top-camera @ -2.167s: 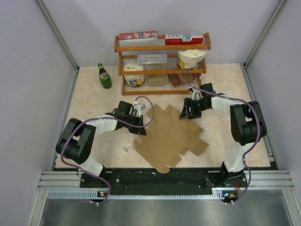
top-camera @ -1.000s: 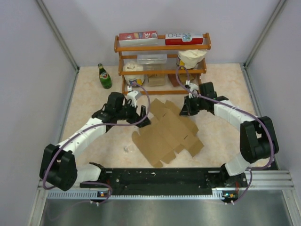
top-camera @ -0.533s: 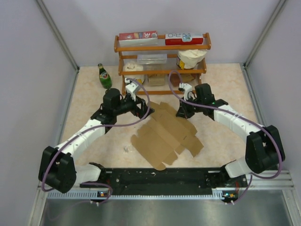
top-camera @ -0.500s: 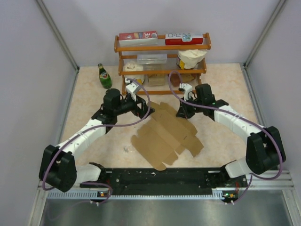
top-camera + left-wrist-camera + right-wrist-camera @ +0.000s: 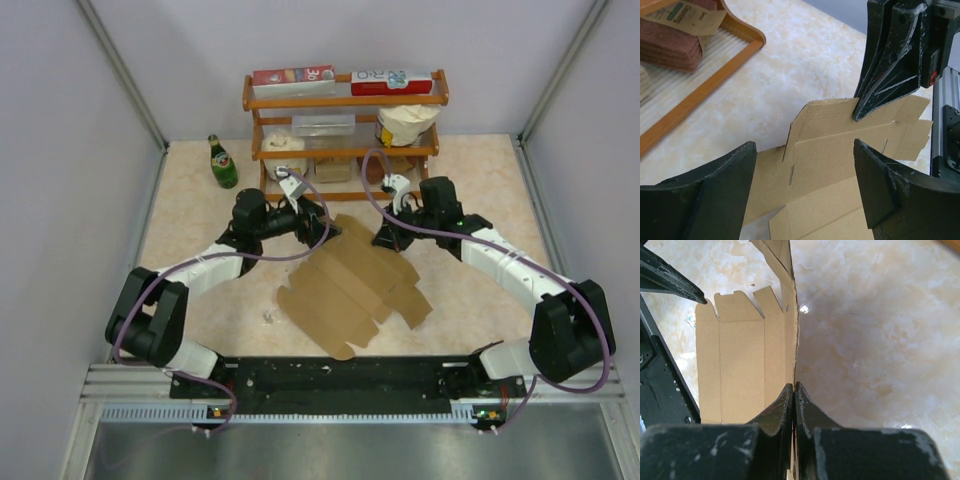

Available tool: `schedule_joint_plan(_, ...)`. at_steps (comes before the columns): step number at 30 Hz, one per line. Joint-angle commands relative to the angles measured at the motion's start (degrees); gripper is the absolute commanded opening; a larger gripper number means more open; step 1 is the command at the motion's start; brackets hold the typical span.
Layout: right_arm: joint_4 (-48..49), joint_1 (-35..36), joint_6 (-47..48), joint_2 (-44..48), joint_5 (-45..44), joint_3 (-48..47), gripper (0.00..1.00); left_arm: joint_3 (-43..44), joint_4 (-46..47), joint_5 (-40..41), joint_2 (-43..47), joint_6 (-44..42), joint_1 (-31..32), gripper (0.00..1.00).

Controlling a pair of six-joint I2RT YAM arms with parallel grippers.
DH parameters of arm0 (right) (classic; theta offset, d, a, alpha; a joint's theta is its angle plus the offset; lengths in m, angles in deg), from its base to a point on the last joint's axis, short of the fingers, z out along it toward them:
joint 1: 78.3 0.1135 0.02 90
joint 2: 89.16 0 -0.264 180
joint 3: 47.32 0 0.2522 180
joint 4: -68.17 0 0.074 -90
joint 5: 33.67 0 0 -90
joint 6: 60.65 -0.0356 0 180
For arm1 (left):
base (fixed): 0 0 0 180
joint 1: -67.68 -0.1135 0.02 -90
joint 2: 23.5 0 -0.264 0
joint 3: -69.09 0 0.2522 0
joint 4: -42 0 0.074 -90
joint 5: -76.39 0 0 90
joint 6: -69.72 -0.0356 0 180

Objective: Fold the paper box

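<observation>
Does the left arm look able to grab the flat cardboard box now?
Probably yes: the left gripper hangs open over the box, at its far corner, nothing between; the right gripper pinches another edge.

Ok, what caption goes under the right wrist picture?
Shut right end effector pinching the paper box's edge above the table.

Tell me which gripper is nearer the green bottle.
Left. The left gripper sits to the bottle's right, over the box's far corner. The right gripper is farther right, pinching the box's edge.
</observation>
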Motion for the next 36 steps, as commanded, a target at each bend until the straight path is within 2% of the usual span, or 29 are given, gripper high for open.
schedule_joint_plan(1,2.4,0.6,1.0,0.5,1.9,-0.2,0.00,0.5,11.0,-4.1,-2.0,4.1,0.2,0.81)
schedule_joint_plan(10,2.1,0.6,0.8,0.1,1.2,-0.1,0.00,2.6,14.1,-4.9,-5.4,7.6,0.7,0.62)
schedule_joint_plan(17,2.2,0.6,-0.4,0.1,-1.1,-0.5,0.00,3.5,8.9,-2.2,-5.3,4.7,2.9,0.54)
schedule_joint_plan(22,2.1,0.7,-1.1,-0.1,-2.0,-0.6,0.00,3.5,2.8,8.2,-3.4,-0.2,7.3,0.47)
schedule_joint_plan(29,2.4,0.6,-1.7,0.0,-2.0,-0.8,0.00,3.6,-1.0,20.4,-2.7,-3.8,10.9,0.38)
schedule_joint_plan(36,3.4,0.6,-3.8,0.0,-2.4,-0.8,0.00,5.0,-2.8,33.9,-2.5,-6.8,16.2,0.41)
